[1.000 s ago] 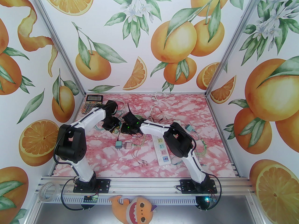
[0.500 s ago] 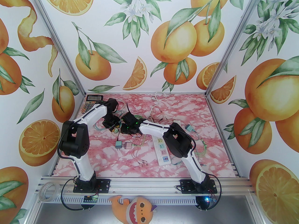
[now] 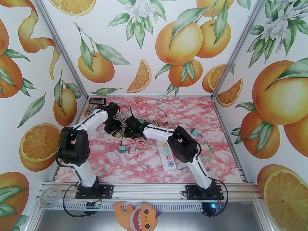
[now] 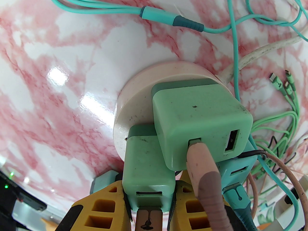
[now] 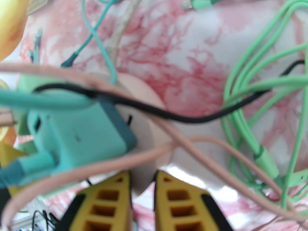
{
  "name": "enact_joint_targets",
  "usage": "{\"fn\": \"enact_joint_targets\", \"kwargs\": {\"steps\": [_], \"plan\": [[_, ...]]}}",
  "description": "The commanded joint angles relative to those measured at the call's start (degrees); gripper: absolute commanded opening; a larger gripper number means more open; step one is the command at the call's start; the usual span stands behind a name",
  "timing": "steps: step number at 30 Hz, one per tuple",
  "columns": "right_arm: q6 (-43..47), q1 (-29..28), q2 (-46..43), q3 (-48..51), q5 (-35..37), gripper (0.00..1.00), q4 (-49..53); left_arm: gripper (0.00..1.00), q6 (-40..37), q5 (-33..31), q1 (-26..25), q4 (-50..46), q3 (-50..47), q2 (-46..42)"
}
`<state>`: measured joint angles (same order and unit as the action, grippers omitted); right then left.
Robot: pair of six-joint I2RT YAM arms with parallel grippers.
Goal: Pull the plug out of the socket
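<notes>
— Where was the socket when you looked?

— The round pink socket (image 4: 137, 97) was on the pink marble table (image 3: 120, 167), left of the middle and more toward the far edge. Both arms met over it.

— And the plug?

— The plug (image 4: 146, 162), a light green block, sat in the face of the socket, on the side nearest the left arm. I could see no gap between the two.

— What was the left gripper doing?

— The left gripper (image 4: 149, 183) was closed narrow on that plug. One yellow finger (image 4: 112, 189) pressed on each side of it.

— And the other one?

— The right gripper (image 5: 142, 177) came from the opposite side. Its fingers stood close together and pinched the rim of the socket between them.

— Was anything else plugged in?

— Yes. A second green plug (image 4: 199, 119) sat just beside the held one, with a pink cable (image 4: 207, 177) going into it. A blue-green plug (image 5: 79, 133) sat in the socket also, with its own cable. Loose green cables (image 5: 267, 165) lay on the table near the socket.

— What else was on the table?

— A white power strip (image 3: 166, 154) lay right of the middle, well apart from the socket. A calculator (image 3: 95, 103) was in the far left corner.
</notes>
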<state>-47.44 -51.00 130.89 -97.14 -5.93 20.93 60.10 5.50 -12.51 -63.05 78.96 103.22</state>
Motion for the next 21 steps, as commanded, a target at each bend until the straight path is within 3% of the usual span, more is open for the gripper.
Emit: {"fn": "enact_joint_targets", "kwargs": {"steps": [1,6,15,21], "plan": [[3.30,0.11,9.87,5.26,5.49,0.17,16.21,0.00,0.90,-0.68,-2.23,-5.47,3.69,-0.81],[3.63,0.10,10.17,5.08,5.41,0.17,16.30,0.00,1.04,-0.05,-3.80,-6.08,4.08,0.86],[4.02,0.11,9.91,5.98,5.45,0.17,16.09,0.00,-0.16,-0.84,1.95,-6.25,0.10,-3.94],[4.02,0.11,9.92,5.91,5.41,0.17,15.99,0.00,1.20,0.50,0.05,-5.19,1.67,-1.97]]}}
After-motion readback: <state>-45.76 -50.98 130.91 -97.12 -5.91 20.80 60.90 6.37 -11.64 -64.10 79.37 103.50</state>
